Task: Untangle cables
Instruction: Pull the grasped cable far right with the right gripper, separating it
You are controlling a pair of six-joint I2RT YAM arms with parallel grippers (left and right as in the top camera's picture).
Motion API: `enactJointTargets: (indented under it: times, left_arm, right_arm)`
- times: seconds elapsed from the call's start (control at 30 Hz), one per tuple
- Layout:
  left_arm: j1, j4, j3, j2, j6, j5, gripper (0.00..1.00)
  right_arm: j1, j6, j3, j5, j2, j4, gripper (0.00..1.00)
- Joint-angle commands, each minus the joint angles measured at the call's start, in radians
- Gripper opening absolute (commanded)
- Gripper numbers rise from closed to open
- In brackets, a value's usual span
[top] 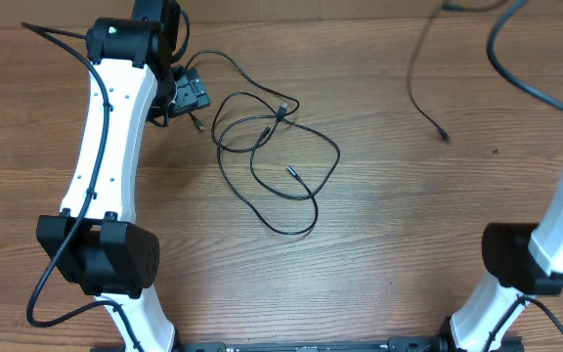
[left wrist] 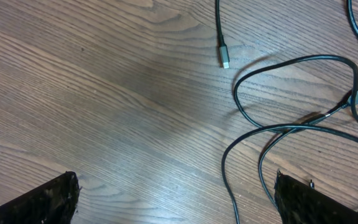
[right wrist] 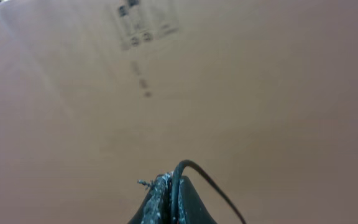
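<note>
Overhead: the tangle of cables lies on the wooden table, a little toward the far side from its middle, in several loose loops that cross one another. The left gripper is just beside the tangle's far left part, at the end of the white left arm. A single cable comes down from the far right corner; its tip is well apart from the tangle, with bare wood between them. The right arm stands at the right edge, and its gripper is out of this picture. The near half of the table is wide bare wood.

Left wrist: the left gripper is spread wide, with nothing between its fingers. The loops of the tangle lie close to one finger, and a cable with a pale plug tip lies apart on the wood.

Right wrist: the right gripper is clenched on the single cable, which curves out of the fingertips. Behind it is only a blurred brown cardboard surface with dark print.
</note>
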Motion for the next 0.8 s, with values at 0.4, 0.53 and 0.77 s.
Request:
enactJointTargets:
  times: [0.4,0.53,0.77]
  left_arm:
    - [-0.006,0.001,0.000,-0.010,0.019,-0.021,1.00]
    - [-0.006,0.001,0.000,-0.010,0.019,-0.021,1.00]
    - [-0.006,0.001,0.000,-0.010,0.019,-0.021,1.00]
  right_arm:
    - [-0.023,0.090,-0.028,-0.070,0.032,0.140,0.04]
    - [-0.056,0.090,-0.138,0.001,0.052,0.150,0.04]
    - [-0.149,0.063,-0.361,0.038,0.104,0.273,0.04]
